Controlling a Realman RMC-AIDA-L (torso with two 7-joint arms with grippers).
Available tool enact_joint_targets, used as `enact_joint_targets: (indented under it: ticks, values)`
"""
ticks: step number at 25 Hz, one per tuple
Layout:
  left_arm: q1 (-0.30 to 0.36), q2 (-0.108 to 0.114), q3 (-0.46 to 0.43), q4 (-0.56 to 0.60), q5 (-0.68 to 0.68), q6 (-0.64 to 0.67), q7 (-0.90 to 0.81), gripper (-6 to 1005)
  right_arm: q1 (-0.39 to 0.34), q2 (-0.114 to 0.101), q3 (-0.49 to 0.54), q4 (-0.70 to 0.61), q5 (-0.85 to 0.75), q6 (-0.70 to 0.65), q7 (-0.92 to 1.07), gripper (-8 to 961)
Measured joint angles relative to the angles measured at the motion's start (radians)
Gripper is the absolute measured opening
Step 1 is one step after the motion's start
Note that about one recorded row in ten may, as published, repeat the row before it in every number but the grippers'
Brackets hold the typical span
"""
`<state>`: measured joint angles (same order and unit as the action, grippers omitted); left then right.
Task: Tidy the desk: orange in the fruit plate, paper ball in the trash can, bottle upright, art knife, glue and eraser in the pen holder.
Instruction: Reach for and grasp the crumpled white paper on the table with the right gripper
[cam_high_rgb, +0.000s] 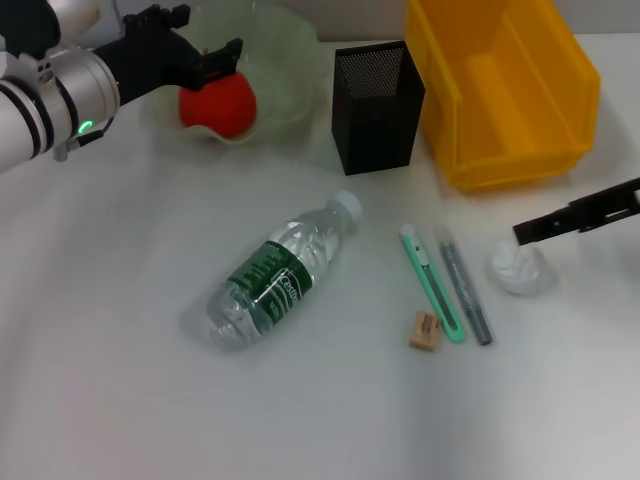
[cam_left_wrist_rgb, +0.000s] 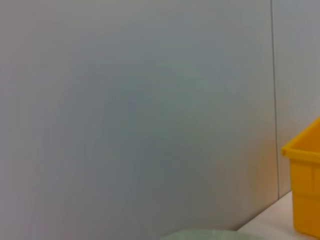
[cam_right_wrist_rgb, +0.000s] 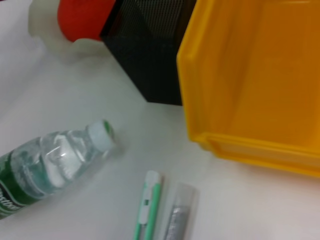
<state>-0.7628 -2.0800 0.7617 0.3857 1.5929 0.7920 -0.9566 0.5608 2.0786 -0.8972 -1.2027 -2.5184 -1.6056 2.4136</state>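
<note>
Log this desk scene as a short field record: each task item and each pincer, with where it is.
orange: in the fruit plate, left pincer at it
bottle: lying on its side on the desk
art knife, glue, eraser: on the desk, outside the pen holder
paper ball: on the desk, right pincer just over it
trash can: nothing seen inside
</note>
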Motion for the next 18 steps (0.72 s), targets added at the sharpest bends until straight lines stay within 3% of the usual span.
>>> enact_joint_targets:
  ticks: [4, 18]
  values:
    - [0.011, 0.001, 0.002, 0.0, -0.015, 0.0, 0.01, 812, 0.038, -0.001, -0.006, 0.076, -0.008, 0.021, -0.002, 748]
    - [0.028, 0.003, 0.007, 0.001, -0.051, 0.001, 0.039, 813, 0.072, -0.001, -0.028, 0.197, -0.056, 0.099, -0.009, 744]
